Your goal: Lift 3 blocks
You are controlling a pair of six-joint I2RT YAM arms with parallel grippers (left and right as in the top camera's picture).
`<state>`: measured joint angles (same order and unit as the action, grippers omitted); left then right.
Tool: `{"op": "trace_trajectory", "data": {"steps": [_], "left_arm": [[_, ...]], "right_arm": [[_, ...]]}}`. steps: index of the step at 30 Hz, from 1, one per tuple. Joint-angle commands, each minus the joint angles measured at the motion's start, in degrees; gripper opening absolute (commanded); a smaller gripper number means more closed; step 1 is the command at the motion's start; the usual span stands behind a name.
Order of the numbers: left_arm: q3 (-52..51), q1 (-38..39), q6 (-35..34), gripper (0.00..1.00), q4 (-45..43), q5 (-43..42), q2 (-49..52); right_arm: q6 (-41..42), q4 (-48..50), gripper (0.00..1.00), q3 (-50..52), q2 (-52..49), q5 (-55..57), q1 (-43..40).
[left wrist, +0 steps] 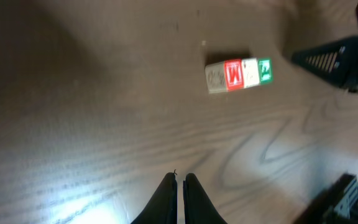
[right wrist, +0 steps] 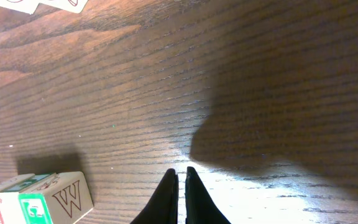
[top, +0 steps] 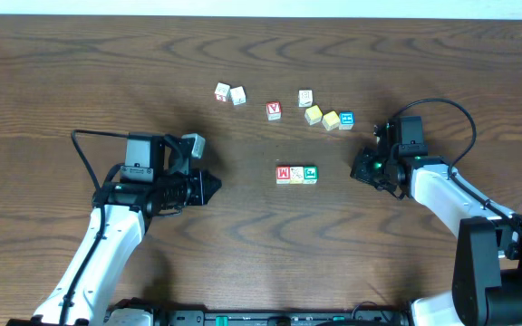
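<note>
Wooden table [top: 62,72] carries 3 blocks [top: 296,174] touching in a row, 7 cubes [top: 274,110] beyond

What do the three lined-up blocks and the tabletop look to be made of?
Three blocks: probably wood; pale matte sides with a printed W in the right wrist view, and red and green painted faces. Table: dark brown wood-grain top; whether solid wood or laminate, I cannot tell. It looks semi-gloss, judging by the glare patches.

The three blocks [top: 296,174] sit touching in a row on the wooden table [top: 62,72], between the left gripper [top: 214,186] and the right gripper [top: 358,168]. Seven loose blocks [top: 274,110] lie scattered behind.
</note>
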<state>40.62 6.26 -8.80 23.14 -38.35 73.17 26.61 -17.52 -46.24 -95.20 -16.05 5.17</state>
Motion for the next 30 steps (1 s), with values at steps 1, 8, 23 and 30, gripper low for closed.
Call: {"op": "trace_trajectory", "data": {"steps": [1, 8, 23, 30], "left_arm": [[-0.24, 0.07, -2.51, 0.07, -1.03, 0.92, -0.17], [-0.24, 0.31, -2.73, 0.07, -1.29, 0.9, 0.72], [-0.24, 5.38, -14.23, 0.07, -14.67, -0.02, 12.85], [-0.24, 8.04, -12.9, 0.07, -20.48, -3.78, 18.51]], "right_arm": [[0.81, 0.0, 0.04, 0.52, 0.35, -0.09, 0.94], [0.81, -0.26, 0.12, 0.52, 0.35, -2.4, 0.94], [4.11, 1.22, 0.01, 0.5, 0.37, -12.52, 0.37], [2.45, 1.99, 0.01, 0.5, 0.37, -15.45, -1.49]]}}
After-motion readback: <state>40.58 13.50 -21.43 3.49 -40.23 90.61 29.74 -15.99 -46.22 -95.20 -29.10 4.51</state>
